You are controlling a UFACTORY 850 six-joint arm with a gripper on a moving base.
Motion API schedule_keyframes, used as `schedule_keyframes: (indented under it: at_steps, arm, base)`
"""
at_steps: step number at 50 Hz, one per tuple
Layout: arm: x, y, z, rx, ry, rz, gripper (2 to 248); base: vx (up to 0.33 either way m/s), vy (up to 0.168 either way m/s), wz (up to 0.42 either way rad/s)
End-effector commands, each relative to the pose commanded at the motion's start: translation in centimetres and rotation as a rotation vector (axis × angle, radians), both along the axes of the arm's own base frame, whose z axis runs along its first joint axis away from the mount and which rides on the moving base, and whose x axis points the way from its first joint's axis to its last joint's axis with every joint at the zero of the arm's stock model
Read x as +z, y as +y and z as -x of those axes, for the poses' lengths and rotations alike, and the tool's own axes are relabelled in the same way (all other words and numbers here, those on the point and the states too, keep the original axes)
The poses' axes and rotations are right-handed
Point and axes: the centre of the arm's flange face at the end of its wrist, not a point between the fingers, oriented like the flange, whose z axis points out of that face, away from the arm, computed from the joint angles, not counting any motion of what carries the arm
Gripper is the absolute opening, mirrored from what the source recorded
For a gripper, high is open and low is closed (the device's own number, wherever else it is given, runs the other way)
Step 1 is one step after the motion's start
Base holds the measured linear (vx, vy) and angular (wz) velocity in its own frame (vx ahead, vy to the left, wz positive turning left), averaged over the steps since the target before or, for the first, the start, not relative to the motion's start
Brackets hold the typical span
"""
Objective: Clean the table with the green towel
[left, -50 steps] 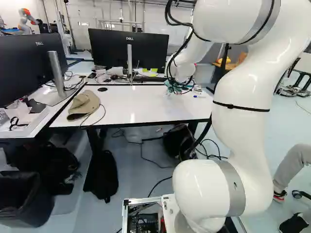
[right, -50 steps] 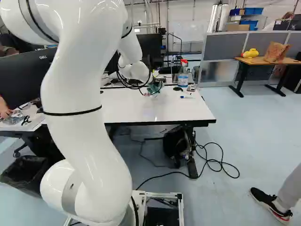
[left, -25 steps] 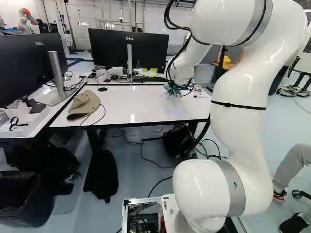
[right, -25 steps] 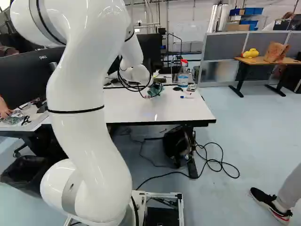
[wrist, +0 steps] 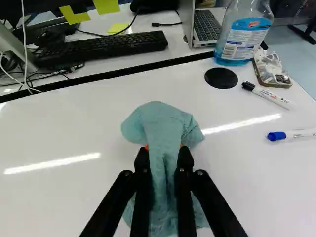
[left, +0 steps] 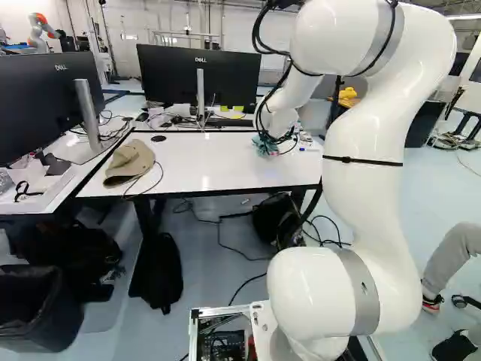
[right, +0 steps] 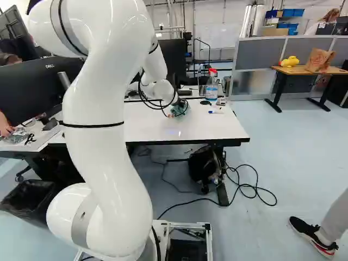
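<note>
1. Swung since the earlier frames toward the middle of both base views at the elbow of the arm; come down lower toward the bench at the end effector, with the towel carried along.
2. At the left of the left base view, a left monitor on an adjoining bench.
3. On the main bench, near its left end, a cap with a thin cable beside it; beyond the cap, a small disc.
4. Behind the main bench, a far monitor, a keyboard and, past that, an open laptop.
5. Near the right end of the main bench, towel pinched firmly in the end effector, pressed by both fingers from two sides; bunched between them and spread ahead, low at the surface. Cannot tell about contact with the bench.
6. Just past the towel, a black disc, a spray bottle, a black-capped marker, a blue-capped marker and a filled tin.
7. At the right of the right base view, a wooden table with a yellow duck and a paper bag.
</note>
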Motion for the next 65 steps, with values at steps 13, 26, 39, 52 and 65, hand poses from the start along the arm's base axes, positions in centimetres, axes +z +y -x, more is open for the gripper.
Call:
schedule_keyframes:
  at_steps: [13,26,39,52,65]
  arm:
    - [-1.6,0.0,-0.3,0.0,0.024,-0.003,53]
    - [-1.6,0.0,-0.3,0.0,0.024,-0.003,53]
    - [-1.6,0.0,-0.3,0.0,0.026,-0.003,53]
    - [-1.7,0.0,-0.3,0.001,0.036,-0.005,53]
    - [-1.8,0.0,-1.9,0.003,0.024,-0.004,53]
  base:
    - [0.0,0.0,0.0]
    - [0.0,0.0,0.0]
    - [0.0,0.0,0.0]
    - [0.0,0.0,0.0]
    - [0.0,0.0,0.0]
